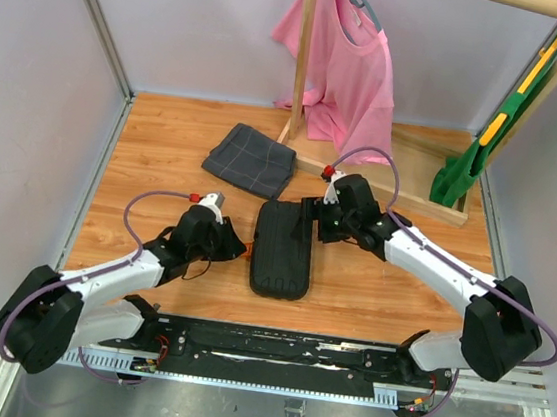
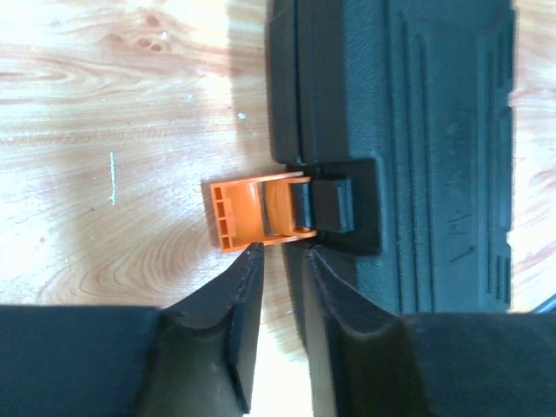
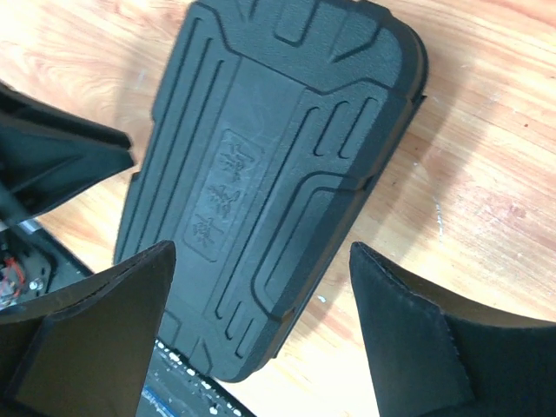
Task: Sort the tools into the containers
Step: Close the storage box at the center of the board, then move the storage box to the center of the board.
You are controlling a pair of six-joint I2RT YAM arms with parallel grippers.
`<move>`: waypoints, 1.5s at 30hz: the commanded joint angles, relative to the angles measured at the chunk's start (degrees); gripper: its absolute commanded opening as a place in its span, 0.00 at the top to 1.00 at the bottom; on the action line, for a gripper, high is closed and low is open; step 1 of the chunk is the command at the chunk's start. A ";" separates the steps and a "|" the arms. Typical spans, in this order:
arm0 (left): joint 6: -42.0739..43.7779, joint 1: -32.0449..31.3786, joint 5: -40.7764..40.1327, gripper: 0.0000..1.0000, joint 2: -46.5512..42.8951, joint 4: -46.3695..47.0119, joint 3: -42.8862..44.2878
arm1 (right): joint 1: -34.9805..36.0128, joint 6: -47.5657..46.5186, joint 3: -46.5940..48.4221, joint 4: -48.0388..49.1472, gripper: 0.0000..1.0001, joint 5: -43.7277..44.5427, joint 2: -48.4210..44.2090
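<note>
Top view, case: the black tool case point(image 1: 283, 251) lies shut and flat on the bench point(image 1: 163, 165), between the two grippers. No tools show anywhere.
Top view, left side: the left gripper point(image 1: 239, 247) sits at the case's left edge, with the orange clasp point(image 1: 249, 252) right at its tips.
Top view, right side: the right gripper point(image 1: 316, 218) is at the case's far right corner. A grey checked cloth point(image 1: 251, 159) lies beyond it, apart from the case.
Left wrist, gripper: the jaws stand a narrow gap apart with nothing between them.
Left wrist, clasp: the orange clasp point(image 2: 248, 213) is swung outward from its catch, just ahead of the fingertips and very close to one of them.
Right wrist, gripper: the jaws are spread wide and clamped on nothing. The ribbed lid point(image 3: 287, 139) lies below and ahead, filling the gap between them.
Step in hand: opening the case, judging by the clasp looking released while the lid is down.
Next move: probably raising the lid along the clasp-side seam. That calls for a fingertip under the lid's edge while the other gripper steadies the base, so the whole case neither slides nor lifts.
</note>
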 commanded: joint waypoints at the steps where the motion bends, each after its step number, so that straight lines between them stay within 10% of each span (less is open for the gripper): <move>1: -0.83 -0.27 -1.24 0.64 -5.31 -3.39 1.43 | 1.72 0.46 -1.47 0.38 0.16 2.87 1.81; 7: -2.61 -0.29 0.24 0.38 -7.01 -2.01 -0.70 | 3.74 1.17 -0.75 1.30 0.09 3.22 5.57; 16: -4.99 -0.25 0.28 0.26 -8.15 1.02 -3.69 | 6.21 -0.72 2.46 -3.27 0.08 9.57 7.23; 45: -7.79 -14.10 5.44 0.43 1.97 12.42 -1.79 | 4.04 -6.06 3.57 -13.96 0.09 20.86 11.21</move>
